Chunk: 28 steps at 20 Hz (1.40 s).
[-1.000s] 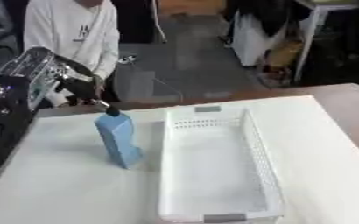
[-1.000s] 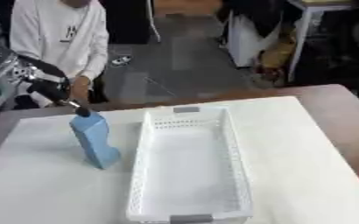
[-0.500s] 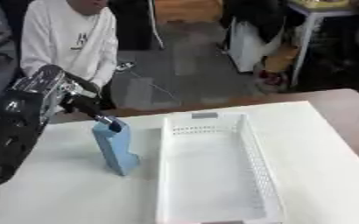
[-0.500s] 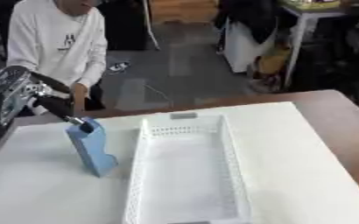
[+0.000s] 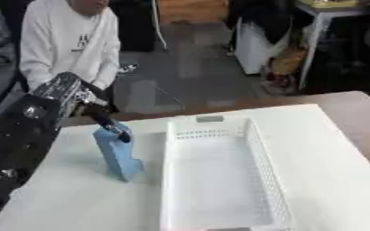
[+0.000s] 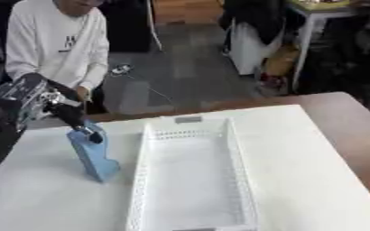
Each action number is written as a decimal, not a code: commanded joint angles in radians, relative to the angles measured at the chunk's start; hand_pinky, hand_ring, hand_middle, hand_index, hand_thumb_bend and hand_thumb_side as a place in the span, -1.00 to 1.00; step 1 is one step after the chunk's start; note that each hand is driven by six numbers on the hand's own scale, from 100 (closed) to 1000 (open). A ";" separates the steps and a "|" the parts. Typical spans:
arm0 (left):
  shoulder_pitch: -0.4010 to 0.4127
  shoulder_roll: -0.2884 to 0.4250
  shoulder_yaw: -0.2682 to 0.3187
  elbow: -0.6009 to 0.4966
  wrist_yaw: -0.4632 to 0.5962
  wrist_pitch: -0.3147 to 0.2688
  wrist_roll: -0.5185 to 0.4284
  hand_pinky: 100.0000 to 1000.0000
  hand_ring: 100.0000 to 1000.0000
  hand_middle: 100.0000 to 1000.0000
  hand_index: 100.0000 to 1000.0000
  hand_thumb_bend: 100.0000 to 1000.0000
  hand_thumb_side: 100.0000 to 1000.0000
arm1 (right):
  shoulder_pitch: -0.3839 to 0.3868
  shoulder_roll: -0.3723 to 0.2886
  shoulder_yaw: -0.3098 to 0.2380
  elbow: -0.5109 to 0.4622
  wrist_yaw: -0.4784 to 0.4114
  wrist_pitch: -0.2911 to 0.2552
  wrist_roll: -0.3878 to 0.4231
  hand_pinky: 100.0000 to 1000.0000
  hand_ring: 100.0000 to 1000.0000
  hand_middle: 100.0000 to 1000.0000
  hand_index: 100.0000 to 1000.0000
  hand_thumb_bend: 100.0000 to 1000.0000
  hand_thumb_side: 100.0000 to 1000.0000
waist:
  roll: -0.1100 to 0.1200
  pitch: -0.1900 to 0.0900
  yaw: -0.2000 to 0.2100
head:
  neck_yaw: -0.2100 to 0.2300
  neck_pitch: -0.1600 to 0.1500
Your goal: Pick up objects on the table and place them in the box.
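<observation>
White cloth covers your surface [image 5: 330, 162], and the white perforated box [image 5: 219, 180] on it holds nothing, so the task has barely begun. Your left hand [image 5: 101, 118] has its fingers pinched on the top of the blue carton [image 5: 118, 154], a tall, slim container standing tilted just left of the box.

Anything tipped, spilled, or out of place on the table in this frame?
The blue box leans instead of standing square, its top under the left robot hand beside the white basket, which is empty. Nothing looks spilled or damaged.
</observation>
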 commanded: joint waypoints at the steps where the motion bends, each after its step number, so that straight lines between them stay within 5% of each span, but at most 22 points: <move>1: -0.030 0.012 0.010 -0.001 -0.024 -0.118 -0.107 -0.38 0.18 0.49 0.44 0.81 1.00 | -0.019 -0.029 -0.007 -0.015 -0.011 -0.009 -0.022 -0.86 -0.50 -0.11 0.06 -1.00 0.69 | -0.001 -0.015 -0.003 | 0.021 -0.004; 3: -0.028 0.012 0.011 0.003 -0.034 -0.121 -0.107 -0.39 0.18 0.48 0.44 0.88 1.00 | -0.026 -0.031 -0.009 -0.015 -0.017 -0.005 -0.026 -0.85 -0.50 -0.11 0.06 -1.00 0.69 | 0.001 -0.016 -0.009 | 0.028 0.001; 4: -0.027 0.012 0.012 0.004 -0.038 -0.122 -0.107 -0.38 0.18 0.47 0.44 0.87 1.00 | -0.029 -0.031 -0.010 -0.015 -0.020 -0.003 -0.027 -0.85 -0.50 -0.11 0.06 -1.00 0.53 | 0.002 -0.017 -0.012 | 0.032 0.002; 5: -0.026 0.012 0.013 0.005 -0.042 -0.121 -0.107 -0.38 0.18 0.48 0.44 0.87 1.00 | -0.032 -0.032 -0.011 -0.015 -0.022 -0.002 -0.028 -0.84 -0.49 -0.11 0.06 -1.00 0.69 | 0.003 -0.017 -0.014 | 0.034 0.003; 25: -0.004 0.007 0.022 0.044 -0.175 -0.122 -0.107 -0.38 0.12 0.49 0.44 0.84 1.00 | -0.058 -0.034 -0.018 -0.015 -0.044 0.010 -0.038 -0.83 -0.49 -0.11 0.06 -1.00 0.69 | 0.013 -0.015 -0.030 | 0.044 0.000; 27: 0.004 0.001 0.023 0.051 -0.184 -0.125 -0.107 -0.39 0.11 0.50 0.45 0.81 1.00 | -0.059 -0.033 -0.018 -0.015 -0.045 0.011 -0.037 -0.83 -0.49 -0.11 0.06 -1.00 0.69 | 0.013 -0.015 -0.032 | 0.045 0.000; 28: 0.010 -0.002 0.025 0.055 -0.184 -0.128 -0.106 -0.41 0.09 0.49 0.45 0.60 1.00 | -0.061 -0.033 -0.018 -0.015 -0.046 0.011 -0.037 -0.83 -0.49 -0.11 0.06 -1.00 0.69 | 0.013 -0.014 -0.034 | 0.045 -0.002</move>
